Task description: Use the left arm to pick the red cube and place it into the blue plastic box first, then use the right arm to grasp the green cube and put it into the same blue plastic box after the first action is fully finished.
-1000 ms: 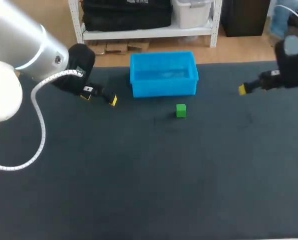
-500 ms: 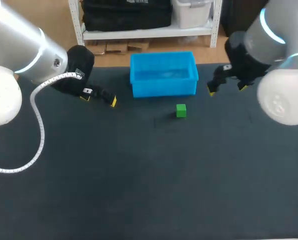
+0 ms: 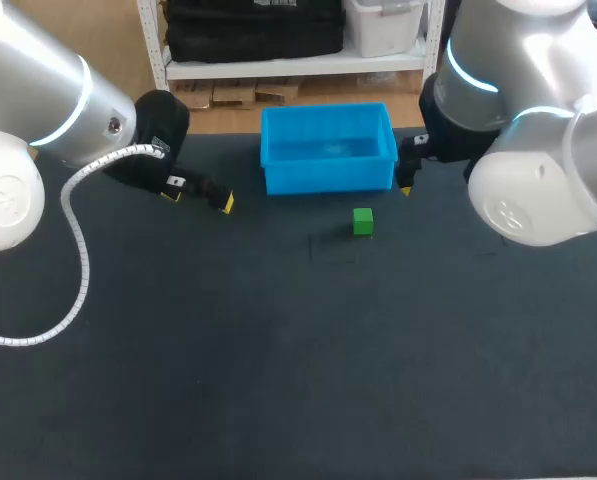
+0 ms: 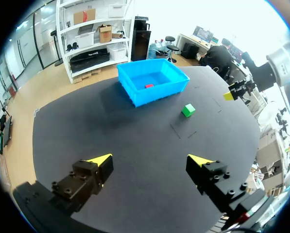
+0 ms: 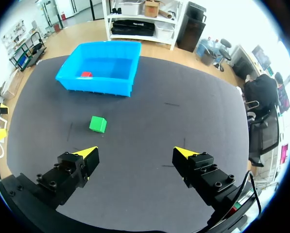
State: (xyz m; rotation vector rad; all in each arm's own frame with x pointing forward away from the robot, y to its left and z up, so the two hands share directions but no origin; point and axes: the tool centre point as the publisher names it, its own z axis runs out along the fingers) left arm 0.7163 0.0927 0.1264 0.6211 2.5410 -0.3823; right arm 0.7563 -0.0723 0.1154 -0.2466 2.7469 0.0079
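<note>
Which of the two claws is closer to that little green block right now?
The right. The right gripper is by the blue box's right end, just beyond the green cube. The left gripper is farther off, past the box's left end.

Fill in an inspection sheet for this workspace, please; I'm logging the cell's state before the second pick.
Surface: table with a dark covering, flat.
Job's things: red cube lies inside the blue plastic box; green cube sits on the table in front of the box, apart from it.
Clutter: nothing seen.
Grippers: left gripper open, empty, off to the box's left side; right gripper open, empty, with the green cube ahead of it.
Cables: white coiled cable loops off the left arm.
Surroundings: white storage shelf behind the table; desks and chairs farther off in the room.
</note>
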